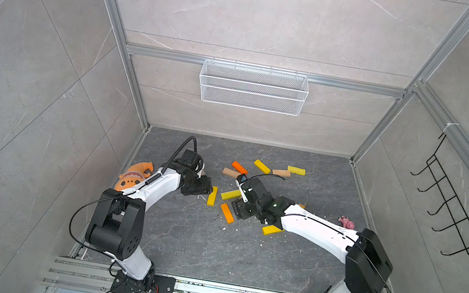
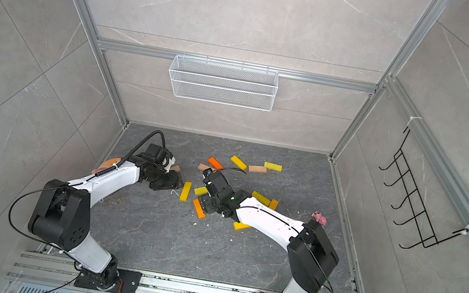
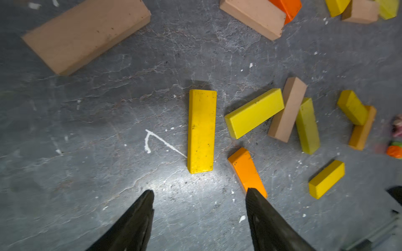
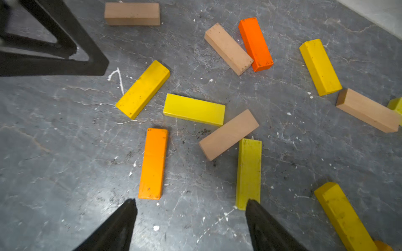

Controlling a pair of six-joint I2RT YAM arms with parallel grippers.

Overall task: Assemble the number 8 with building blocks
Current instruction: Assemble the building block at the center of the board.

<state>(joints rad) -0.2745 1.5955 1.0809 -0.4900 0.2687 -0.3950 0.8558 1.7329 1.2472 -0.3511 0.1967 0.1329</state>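
— So where are the building blocks point(image 1: 231, 194)?
— Scattered flat at mixed angles, a few touching, on the dark stone tabletop point(image 1: 194, 243), mostly between the 2 arms.
— And the left gripper point(image 3: 199, 191)?
— Fingers apart, nothing between them, tips just short of a yellow block point(image 3: 201, 131).
— The right gripper point(image 4: 191, 201)?
— Also spread and empty, with an orange block point(image 4: 153, 164) and an olive-yellow block point(image 4: 249, 171) lying just ahead of its tips.

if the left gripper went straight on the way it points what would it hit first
Probably the yellow block lying lengthwise just ahead of the open left gripper, in line with the gap between its jaws. Depth is unclear: angled downward, it might touch the bare tabletop first.
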